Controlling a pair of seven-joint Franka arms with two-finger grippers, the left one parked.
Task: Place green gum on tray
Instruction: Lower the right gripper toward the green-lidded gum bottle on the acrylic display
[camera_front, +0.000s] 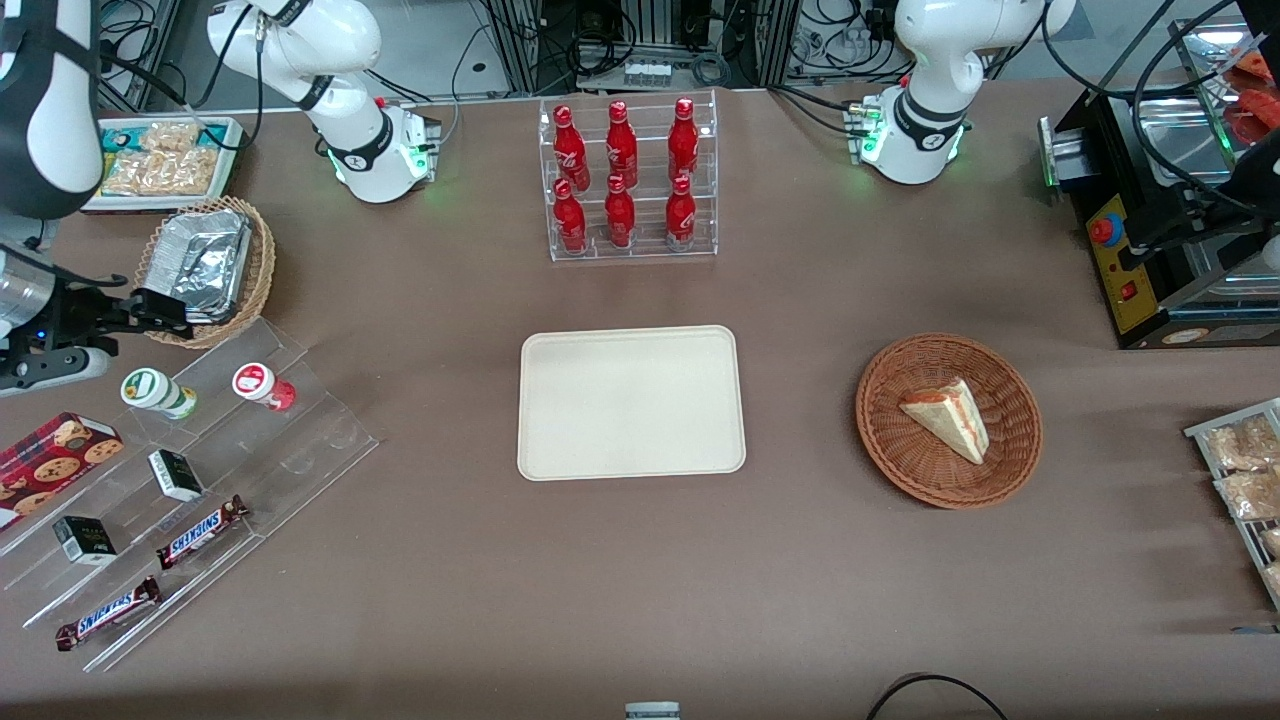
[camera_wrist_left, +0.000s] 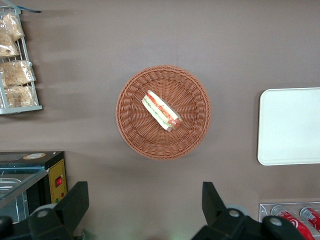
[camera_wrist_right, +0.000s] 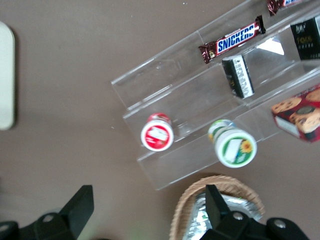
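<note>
The green gum (camera_front: 157, 392) is a small white bottle with a green-ringed lid, lying on the top step of a clear acrylic shelf (camera_front: 300, 440); it also shows in the right wrist view (camera_wrist_right: 234, 145). A similar red-lidded bottle (camera_front: 263, 385) sits near it on the next step down. The cream tray (camera_front: 630, 402) lies bare at the table's middle. My right gripper (camera_front: 170, 312) hangs open and empty above the rim of a wicker basket, farther from the front camera than the green gum. In the right wrist view the gripper (camera_wrist_right: 147, 200) has nothing between its fingers.
The wicker basket (camera_front: 262, 262) holds a foil tray (camera_front: 205, 262). The shelf's lower steps carry two Snickers bars (camera_front: 203, 531) and two black boxes (camera_front: 176, 474), and the top step a cookie box (camera_front: 55, 455). A rack of red bottles (camera_front: 627, 180) and a sandwich basket (camera_front: 948, 420) stand elsewhere.
</note>
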